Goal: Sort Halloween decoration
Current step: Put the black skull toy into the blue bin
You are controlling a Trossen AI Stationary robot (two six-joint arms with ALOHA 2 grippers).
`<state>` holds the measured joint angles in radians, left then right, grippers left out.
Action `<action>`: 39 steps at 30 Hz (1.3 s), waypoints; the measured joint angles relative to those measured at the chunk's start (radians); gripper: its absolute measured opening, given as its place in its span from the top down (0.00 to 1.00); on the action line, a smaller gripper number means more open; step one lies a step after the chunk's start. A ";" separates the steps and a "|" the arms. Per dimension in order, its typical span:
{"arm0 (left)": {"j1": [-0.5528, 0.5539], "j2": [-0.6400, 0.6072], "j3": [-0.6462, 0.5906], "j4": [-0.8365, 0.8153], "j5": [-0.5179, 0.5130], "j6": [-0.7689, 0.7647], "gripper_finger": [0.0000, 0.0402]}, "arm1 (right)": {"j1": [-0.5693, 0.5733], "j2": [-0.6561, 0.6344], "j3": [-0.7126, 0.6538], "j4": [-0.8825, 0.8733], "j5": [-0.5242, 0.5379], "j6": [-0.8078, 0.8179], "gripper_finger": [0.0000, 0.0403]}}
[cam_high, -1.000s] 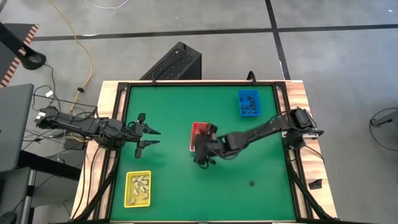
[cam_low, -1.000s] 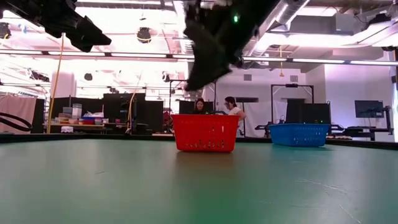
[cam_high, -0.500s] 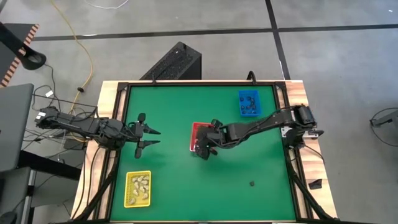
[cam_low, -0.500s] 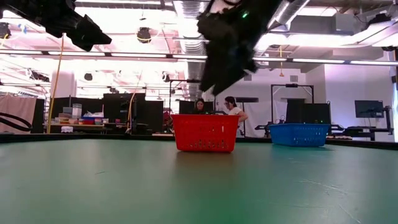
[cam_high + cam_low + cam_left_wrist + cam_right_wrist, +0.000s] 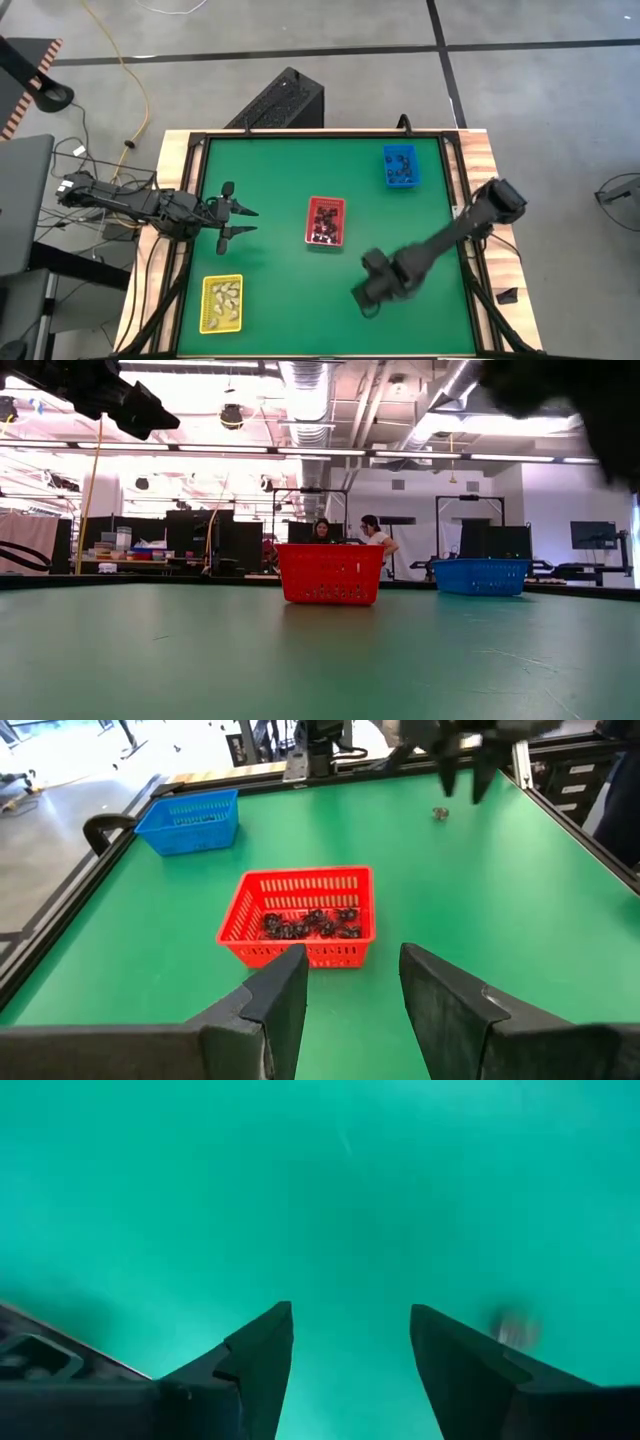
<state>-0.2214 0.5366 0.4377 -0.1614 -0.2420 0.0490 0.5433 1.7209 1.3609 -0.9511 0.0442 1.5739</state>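
One loose piece of Halloween decoration point(image 5: 405, 294) is lying alone on the green worktop point(image 5: 270, 290), well apart from the three trays. The right claw point(image 5: 368, 300), which a second ago was hanging over the red tray point(image 5: 325, 221), is now sitting out over the near-right part of the worktop, close to that stray piece. Its fingers are standing spread with nothing between them, as the right wrist view is showing over bare green, with a small blurred speck point(image 5: 515, 1328) off to one side that is probably the same piece.

Inspector's judgement: the right arm is finishing a drop into the red tray, where small black pieces point(image 5: 308, 923) are now lying, and is moving on to the last loose item. The yellow tray point(image 5: 221, 303) is holding cream lumps and the blue tray point(image 5: 401, 166) dark pieces.

The left claw point(image 5: 245, 221) is waiting over the left side of the worktop exactly where it was a second ago, fingers parted and holding nothing.

Sorting is looking nearly complete; one pick is remaining. The piece is tiny, so the claw is needing careful centring before closing.
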 joint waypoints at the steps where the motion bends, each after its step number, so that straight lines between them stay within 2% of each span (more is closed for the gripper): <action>1: 0.000 0.000 0.000 0.001 0.000 0.000 0.62 | 0.033 0.017 -0.001 -0.008 -0.009 0.073 0.42; 5: 0.000 0.000 0.000 0.005 0.001 0.000 0.62 | 0.120 0.082 -0.001 -0.020 -0.082 0.278 0.43; 11: 0.000 0.000 0.000 0.042 0.024 0.005 0.62 | 0.157 0.129 -0.002 -0.129 -0.098 0.389 0.46; 16: 0.000 0.000 0.001 0.059 0.064 -0.005 0.62 | 0.156 0.129 -0.020 -0.131 -0.097 0.373 0.50; 20: 0.000 0.000 0.001 0.056 0.063 -0.013 0.62 | 0.156 0.128 -0.089 -0.082 -0.150 0.342 0.52; 26: 0.000 0.000 0.001 0.056 0.063 -0.025 0.62 | 0.142 0.118 -0.174 0.002 -0.152 0.326 0.52; 39: 0.000 0.000 0.001 0.059 0.054 -0.034 0.62 | 0.088 0.115 -0.209 0.014 -0.152 0.217 0.53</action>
<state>-0.2214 0.5369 0.4385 -0.1024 -0.1882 0.0147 0.6311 1.8355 1.1522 -0.9374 -0.1074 1.7911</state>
